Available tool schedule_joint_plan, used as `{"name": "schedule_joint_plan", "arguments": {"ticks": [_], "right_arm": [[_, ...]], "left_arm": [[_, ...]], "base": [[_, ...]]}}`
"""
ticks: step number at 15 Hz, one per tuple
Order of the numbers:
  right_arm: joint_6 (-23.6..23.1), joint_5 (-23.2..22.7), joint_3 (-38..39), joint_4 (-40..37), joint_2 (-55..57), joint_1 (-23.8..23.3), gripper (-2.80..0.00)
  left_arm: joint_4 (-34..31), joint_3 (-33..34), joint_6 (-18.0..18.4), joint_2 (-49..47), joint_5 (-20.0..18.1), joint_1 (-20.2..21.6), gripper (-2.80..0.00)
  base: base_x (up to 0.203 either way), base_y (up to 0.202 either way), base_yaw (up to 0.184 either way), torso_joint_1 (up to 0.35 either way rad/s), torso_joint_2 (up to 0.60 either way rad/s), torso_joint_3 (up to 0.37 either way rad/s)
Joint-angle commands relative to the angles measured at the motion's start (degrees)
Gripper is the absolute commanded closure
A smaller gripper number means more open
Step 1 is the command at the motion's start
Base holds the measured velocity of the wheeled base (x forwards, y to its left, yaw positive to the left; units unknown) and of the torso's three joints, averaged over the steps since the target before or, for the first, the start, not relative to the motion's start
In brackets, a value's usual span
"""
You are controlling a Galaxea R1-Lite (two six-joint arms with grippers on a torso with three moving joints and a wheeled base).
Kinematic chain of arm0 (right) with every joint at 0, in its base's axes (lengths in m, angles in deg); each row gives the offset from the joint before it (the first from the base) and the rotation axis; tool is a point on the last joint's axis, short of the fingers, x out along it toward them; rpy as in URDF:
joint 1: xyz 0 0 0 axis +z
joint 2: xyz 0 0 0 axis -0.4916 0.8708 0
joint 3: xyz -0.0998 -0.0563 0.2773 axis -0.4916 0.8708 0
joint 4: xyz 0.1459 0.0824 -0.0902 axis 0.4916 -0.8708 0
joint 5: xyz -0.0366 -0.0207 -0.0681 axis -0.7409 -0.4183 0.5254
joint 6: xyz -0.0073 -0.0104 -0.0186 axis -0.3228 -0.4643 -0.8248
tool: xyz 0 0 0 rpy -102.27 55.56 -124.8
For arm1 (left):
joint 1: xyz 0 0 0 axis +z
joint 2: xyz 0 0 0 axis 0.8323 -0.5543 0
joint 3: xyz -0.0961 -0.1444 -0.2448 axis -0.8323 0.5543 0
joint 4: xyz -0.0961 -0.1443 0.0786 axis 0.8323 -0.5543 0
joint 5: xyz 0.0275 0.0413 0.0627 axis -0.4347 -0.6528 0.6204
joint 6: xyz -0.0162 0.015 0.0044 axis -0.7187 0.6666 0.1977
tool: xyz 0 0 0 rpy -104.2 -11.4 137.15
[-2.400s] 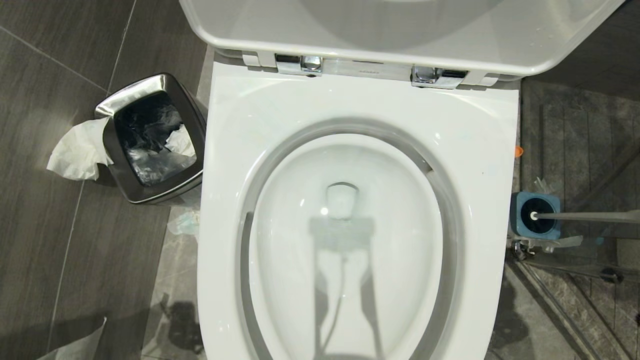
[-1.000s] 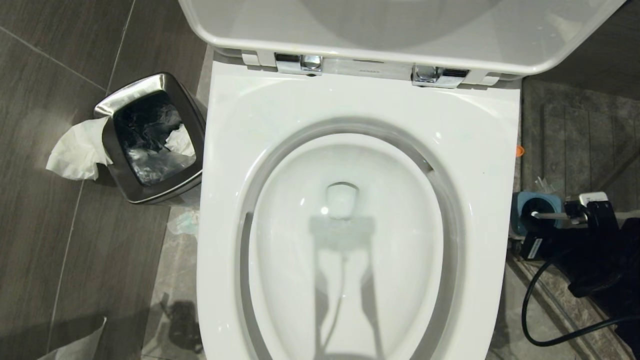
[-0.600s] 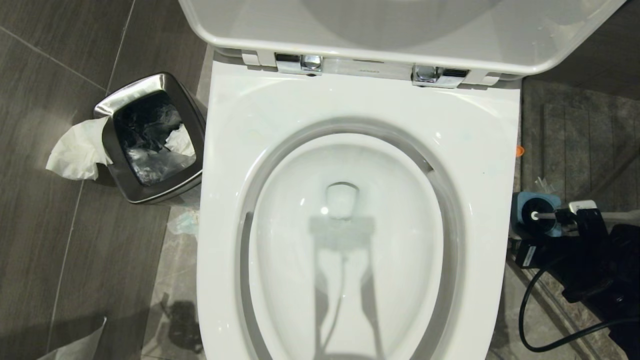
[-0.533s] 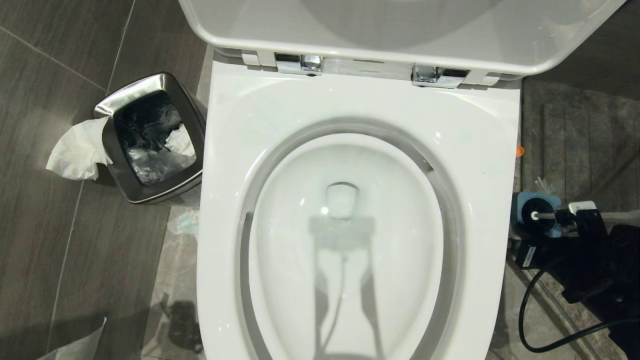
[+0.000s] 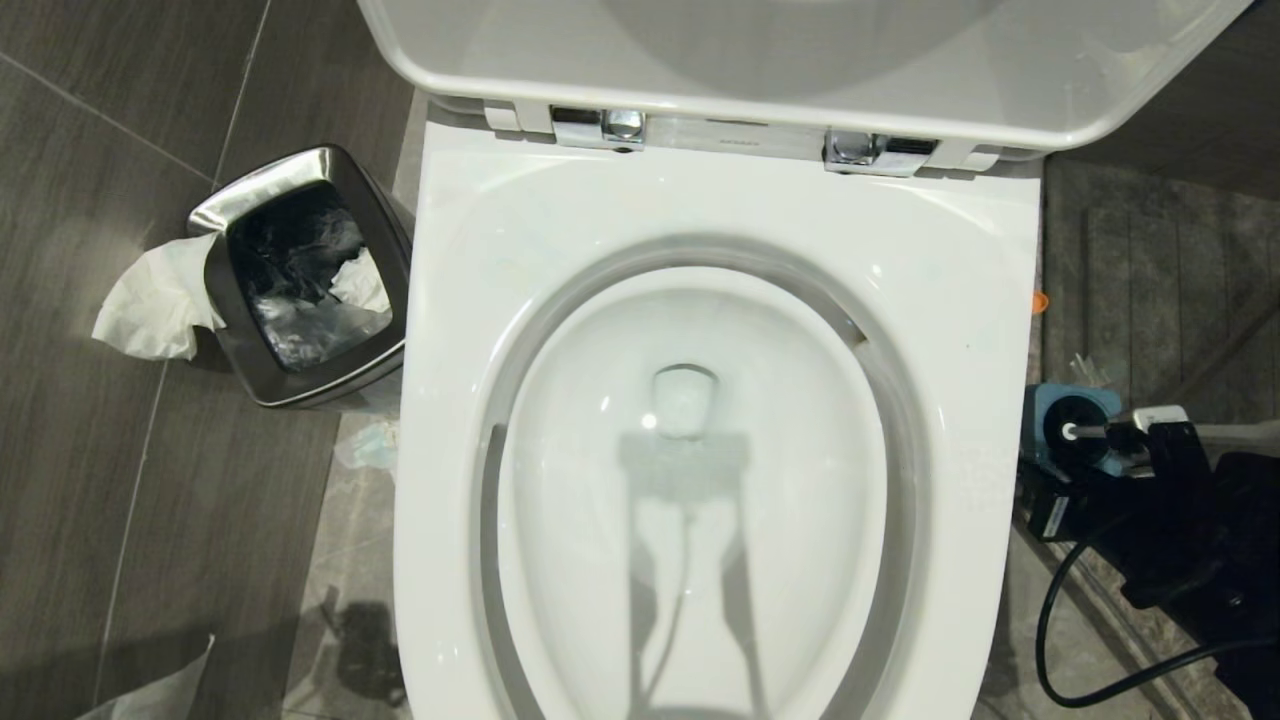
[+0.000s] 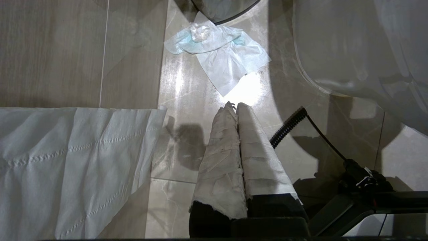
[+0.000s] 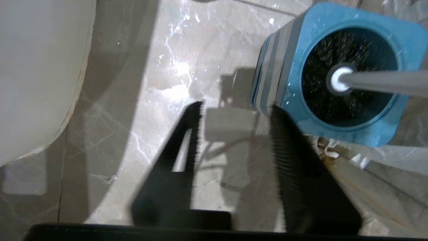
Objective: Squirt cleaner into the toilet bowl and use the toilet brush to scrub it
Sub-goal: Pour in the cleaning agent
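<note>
Down on the floor right of the toilet bowl (image 5: 720, 230), the toilet brush (image 7: 378, 82) sits head-down in its blue holder (image 7: 284, 67), handle leaning away to the robot's right. Right gripper (image 7: 234, 110) is way nearer, fingers partly spread with nothing between them, 1 finger overlapping the holder's corner. Left gripper (image 6: 235, 107) is pressed closed and empty, parked over the floor.

My right arm reaches in low at my right side, wrist pointing down toward the floor. My right gripper (image 7: 234, 113) stands parted, nothing between its black ribbed fingers (image 7: 287, 134). My left gripper (image 6: 235, 108) hangs parked, its wrapped fingers pressed together.
</note>
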Motion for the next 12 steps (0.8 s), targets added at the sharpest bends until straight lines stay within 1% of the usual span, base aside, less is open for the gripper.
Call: {"name": "schedule_joint_plan", "arguments": {"ticks": [1, 6, 9, 12], "right_arm": [[0.98, -0.04, -0.79, 0.51, 1.39, -0.01, -2.80], [1.45, -0.31, -8.77, 0.51, 6.85, -0.02, -2.80], [1.52, -1.54, -13.64, 0.51, 10.22, -0.01, -2.80], [1.42, -2.90, -20.26, 0.51, 14.23, 0.05, -2.80]], "left_arm": [[-0.04, 0.09, 0.00, -0.08, 0.01, 0.02, 0.00], [-0.04, 0.09, 0.00, -0.08, 0.01, 0.02, 0.00], [0.04, 0.00, 0.00, -0.08, 0.01, 0.02, 0.00], [-0.01, 0.00, 0.00, -0.08, 0.01, 0.02, 0.00]], "base": [[0.000, 0.000, 0.000, 0.000, 0.00, 0.000], [0.000, 0.000, 0.000, 0.000, 0.00, 0.000], [0.000, 0.000, 0.000, 0.000, 0.00, 0.000], [0.000, 0.000, 0.000, 0.000, 0.00, 0.000]]}}
